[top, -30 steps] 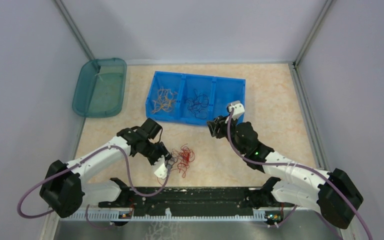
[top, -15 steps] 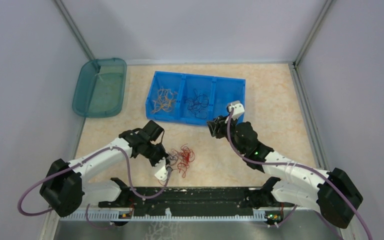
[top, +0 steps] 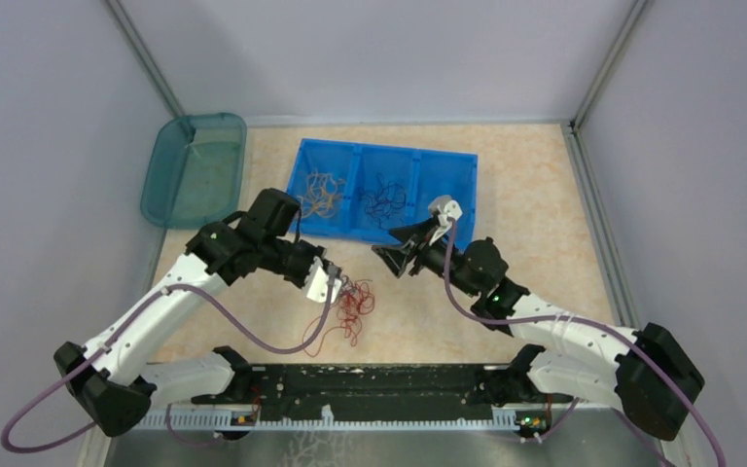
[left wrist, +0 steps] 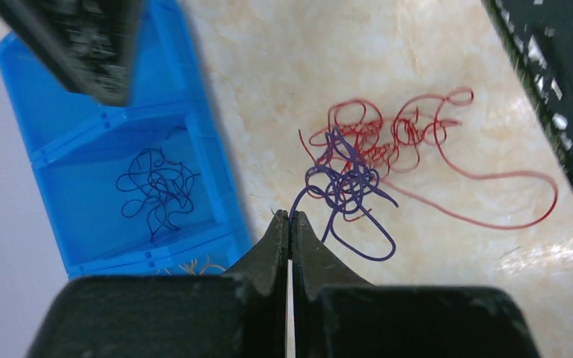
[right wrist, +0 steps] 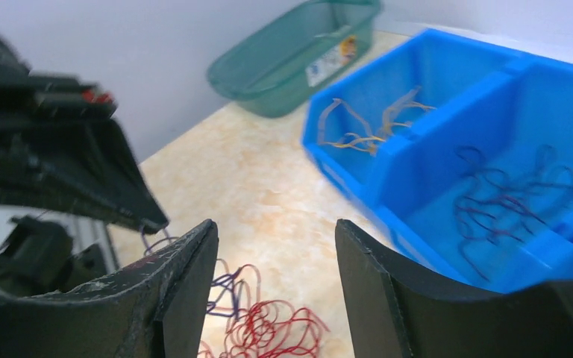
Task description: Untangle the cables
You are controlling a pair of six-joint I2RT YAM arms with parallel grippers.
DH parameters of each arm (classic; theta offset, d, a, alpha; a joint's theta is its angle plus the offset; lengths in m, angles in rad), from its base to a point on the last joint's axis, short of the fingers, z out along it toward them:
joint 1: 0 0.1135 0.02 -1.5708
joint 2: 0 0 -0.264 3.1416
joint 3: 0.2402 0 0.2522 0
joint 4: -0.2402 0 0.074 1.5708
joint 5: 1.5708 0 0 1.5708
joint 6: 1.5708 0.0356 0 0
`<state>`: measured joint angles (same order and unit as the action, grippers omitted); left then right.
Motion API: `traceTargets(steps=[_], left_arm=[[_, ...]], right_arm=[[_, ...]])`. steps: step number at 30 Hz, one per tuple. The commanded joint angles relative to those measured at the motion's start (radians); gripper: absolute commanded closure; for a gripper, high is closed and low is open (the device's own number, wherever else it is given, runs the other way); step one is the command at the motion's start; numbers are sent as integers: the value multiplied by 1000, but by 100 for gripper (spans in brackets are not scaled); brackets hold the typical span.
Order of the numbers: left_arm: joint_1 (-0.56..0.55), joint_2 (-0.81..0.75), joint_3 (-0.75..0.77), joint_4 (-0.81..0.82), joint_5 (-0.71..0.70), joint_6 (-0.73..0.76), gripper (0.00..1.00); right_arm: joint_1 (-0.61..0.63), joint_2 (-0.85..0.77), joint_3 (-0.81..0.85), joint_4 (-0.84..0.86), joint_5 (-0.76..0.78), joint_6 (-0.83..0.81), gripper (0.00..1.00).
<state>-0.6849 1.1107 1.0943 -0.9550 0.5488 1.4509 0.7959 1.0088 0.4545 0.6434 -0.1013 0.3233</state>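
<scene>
A tangle of red cables (top: 355, 306) lies on the table in front of the blue bin (top: 379, 231). My left gripper (top: 336, 284) is shut on one end of a dark purple cable (left wrist: 351, 186), whose loops are still caught in the red cables (left wrist: 395, 134). The pinch shows in the left wrist view (left wrist: 289, 216). My right gripper (top: 389, 258) is open and empty, held just right of the left one above the tangle (right wrist: 268, 332). In the bin lie orange-yellow cables (top: 316, 195) on the left and dark purple cables (top: 386, 199) in the middle.
A teal tub (top: 195, 170) stands at the back left against the wall. The black rail (top: 379, 384) of the arm bases runs along the near edge. One long red strand (left wrist: 492, 216) trails toward that rail.
My left arm has risen and moved toward the bin, drawing the purple cable up out of the red tangle. My right gripper has swung left toward the left gripper, still open.
</scene>
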Motion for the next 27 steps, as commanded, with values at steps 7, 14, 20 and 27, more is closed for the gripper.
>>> traceTargets(steps=[7, 14, 20, 27], left_arm=[[-5, 6, 218, -70, 205, -410, 100], [-5, 28, 326, -40, 284, -534, 100], [-5, 52, 403, -25, 337, -625, 100], [-5, 54, 452, 2, 385, -688, 100]], right_arm=[[151, 63, 108, 202, -217, -61, 34], [176, 130, 148, 226, -197, -47, 36], [188, 190, 180, 251, -159, -47, 40], [205, 253, 208, 264, -137, -34, 43]])
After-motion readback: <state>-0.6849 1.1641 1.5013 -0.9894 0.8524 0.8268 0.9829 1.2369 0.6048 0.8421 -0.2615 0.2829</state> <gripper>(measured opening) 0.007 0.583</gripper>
